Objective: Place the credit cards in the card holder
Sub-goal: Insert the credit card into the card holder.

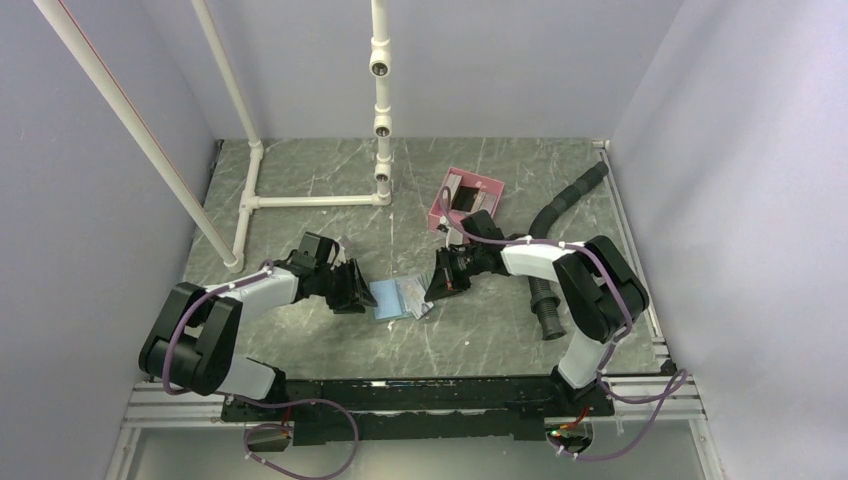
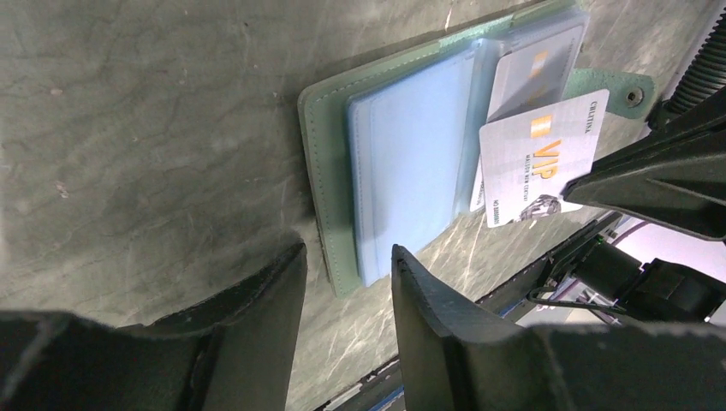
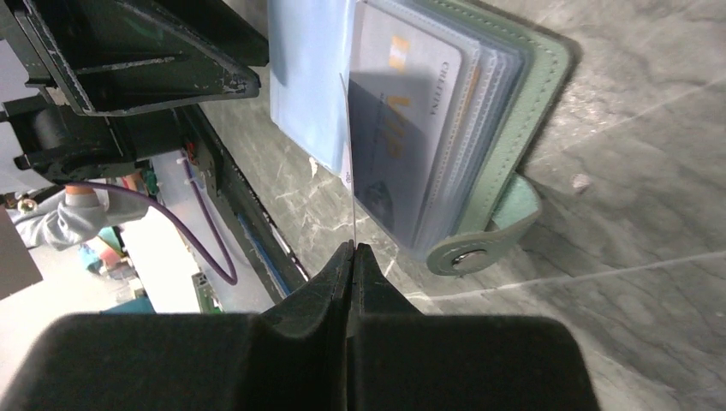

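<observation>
Right wrist view: one credit card [image 2: 539, 158] is pinched by the right pincer [image 3: 352, 248] at the open card holder [image 2: 321, 171] on the table [image 2: 128, 128], not yet sleeved; another card [image 3: 402, 94] is already pocketed; the left pincer [image 2: 347, 257] is partly open and closing.

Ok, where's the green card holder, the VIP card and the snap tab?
card holder [image 2: 318, 171], left wrist view, green cover edge.
VIP card [image 2: 539, 158], left wrist view, printed face.
snap tab [image 3: 467, 257], right wrist view, metal stud.
</observation>
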You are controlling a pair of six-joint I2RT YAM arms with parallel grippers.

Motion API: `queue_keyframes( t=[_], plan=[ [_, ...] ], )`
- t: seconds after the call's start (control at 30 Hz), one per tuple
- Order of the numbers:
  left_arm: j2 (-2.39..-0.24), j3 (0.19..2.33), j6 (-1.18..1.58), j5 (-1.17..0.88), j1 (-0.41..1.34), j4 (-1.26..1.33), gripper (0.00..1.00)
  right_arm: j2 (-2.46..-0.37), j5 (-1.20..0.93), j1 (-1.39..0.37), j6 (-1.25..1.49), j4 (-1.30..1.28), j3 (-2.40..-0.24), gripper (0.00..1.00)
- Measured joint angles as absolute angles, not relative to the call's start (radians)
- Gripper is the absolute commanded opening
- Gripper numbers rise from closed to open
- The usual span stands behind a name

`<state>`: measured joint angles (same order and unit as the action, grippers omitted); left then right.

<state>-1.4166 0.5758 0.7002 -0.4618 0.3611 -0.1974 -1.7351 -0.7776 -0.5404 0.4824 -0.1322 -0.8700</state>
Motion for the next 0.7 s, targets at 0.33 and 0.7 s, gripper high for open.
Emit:
queue_keyframes(
  t=[0.33, 0.7],
  plan=[
    [-1.416, 0.565, 0.704, -0.459, 0.361, -0.18, 0.43, -1.819, -0.802, -0.534, 0.503, -0.111, -0.886, 0.0],
    [-1.405, 0.542, 0.719, -0.467, 0.361, -0.152, 0.4, -1.877, -0.814, -0.554, 0.533, -0.061, -0.936, 0.0]
  ],
)
